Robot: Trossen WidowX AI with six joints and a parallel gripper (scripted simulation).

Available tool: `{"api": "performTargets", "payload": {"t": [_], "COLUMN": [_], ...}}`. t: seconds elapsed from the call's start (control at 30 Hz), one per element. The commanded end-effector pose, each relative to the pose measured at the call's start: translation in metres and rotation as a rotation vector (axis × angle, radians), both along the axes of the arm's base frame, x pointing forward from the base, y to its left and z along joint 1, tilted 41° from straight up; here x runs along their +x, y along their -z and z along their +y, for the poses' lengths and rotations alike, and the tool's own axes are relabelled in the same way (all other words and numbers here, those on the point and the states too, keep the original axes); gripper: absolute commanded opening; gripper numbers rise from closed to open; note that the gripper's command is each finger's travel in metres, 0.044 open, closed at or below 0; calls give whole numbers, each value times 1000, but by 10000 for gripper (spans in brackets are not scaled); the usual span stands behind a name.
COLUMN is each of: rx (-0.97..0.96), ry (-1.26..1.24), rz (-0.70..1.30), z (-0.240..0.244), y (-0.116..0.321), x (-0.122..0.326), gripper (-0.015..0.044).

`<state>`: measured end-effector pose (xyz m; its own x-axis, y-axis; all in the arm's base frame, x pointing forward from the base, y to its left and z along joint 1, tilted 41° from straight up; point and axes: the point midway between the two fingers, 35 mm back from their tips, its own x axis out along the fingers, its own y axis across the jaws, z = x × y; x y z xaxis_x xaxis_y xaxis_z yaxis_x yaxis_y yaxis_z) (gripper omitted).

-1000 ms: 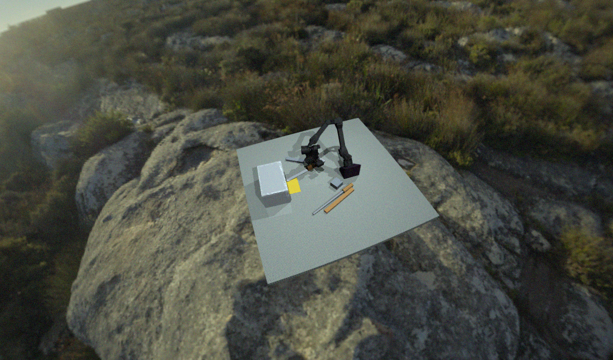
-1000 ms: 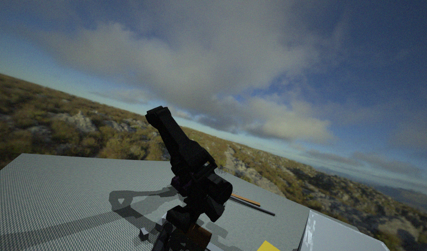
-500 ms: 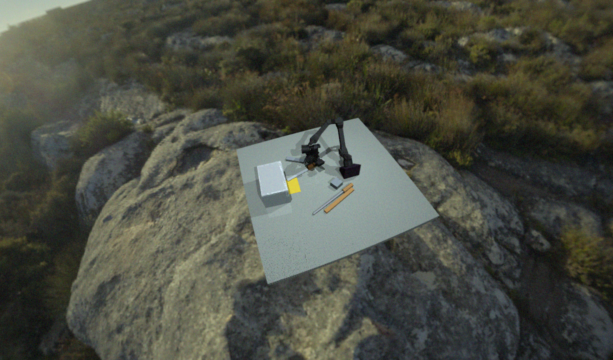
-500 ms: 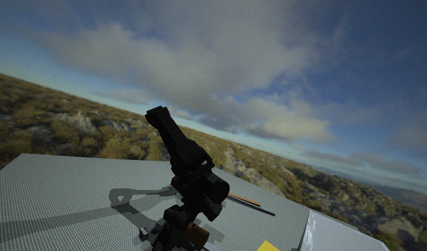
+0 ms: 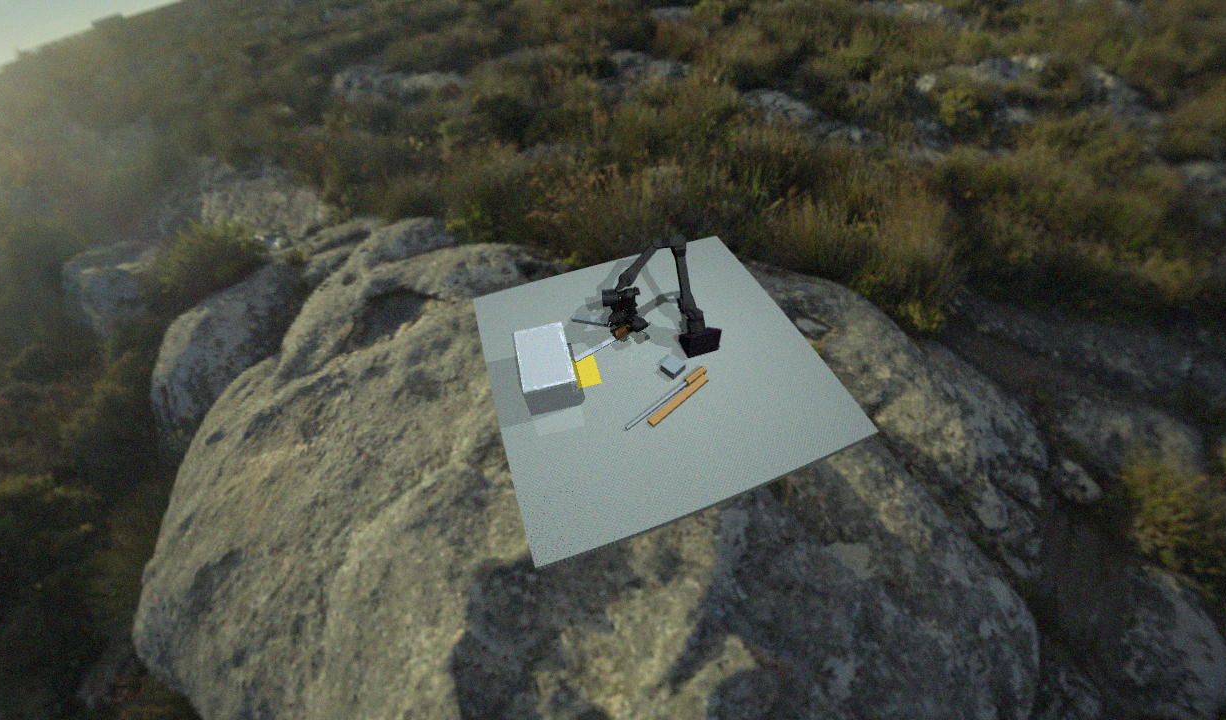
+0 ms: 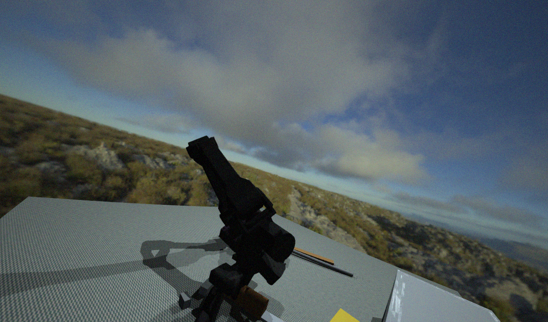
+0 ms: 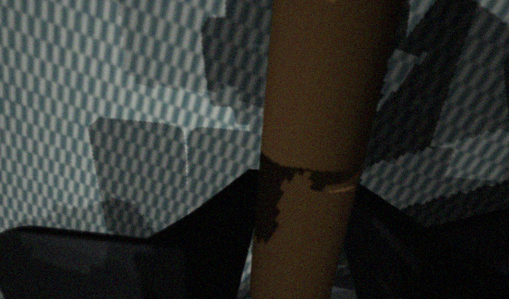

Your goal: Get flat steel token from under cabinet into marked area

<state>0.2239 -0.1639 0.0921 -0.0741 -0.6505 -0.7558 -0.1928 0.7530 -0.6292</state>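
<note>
My gripper (image 5: 625, 330) (image 7: 298, 184) is shut on the brown-orange handle (image 5: 620, 333) (image 6: 251, 303) (image 7: 316, 104) of a tool, low over the table. The tool's pale flat blade (image 5: 596, 348) (image 6: 271, 317) points at the cabinet (image 5: 545, 358) (image 6: 436, 300). Its far end is at the cabinet's front edge; whether it goes under cannot be told. The yellow marked area (image 5: 588, 371) (image 6: 342, 316) lies in front of the cabinet, beside the blade. No token shows in any view; the vent slots cannot be made out.
A grey rod (image 5: 653, 407) (image 6: 327, 266) with an orange handle (image 5: 696, 376) lies beside an orange strip (image 5: 678, 401) (image 6: 315, 256). A grey block (image 5: 672, 365) lies near the arm's base (image 5: 699, 341). Another thin grey piece (image 5: 587, 319) lies behind my gripper in the top view.
</note>
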Motion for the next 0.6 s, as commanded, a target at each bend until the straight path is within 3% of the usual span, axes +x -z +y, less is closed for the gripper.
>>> {"api": "performTargets", "payload": {"t": [0.0, 0.27, 0.5, 0.57], "rx": [-2, -2, 0, 0], "ry": [-1, -3, -2, -2], "rz": [-6, -4, 0, 0], "z": [1, 4, 3, 3], "y": [0, 3, 4, 4], "x": [7, 16, 11, 11], "gripper": [0, 0, 184, 200]}}
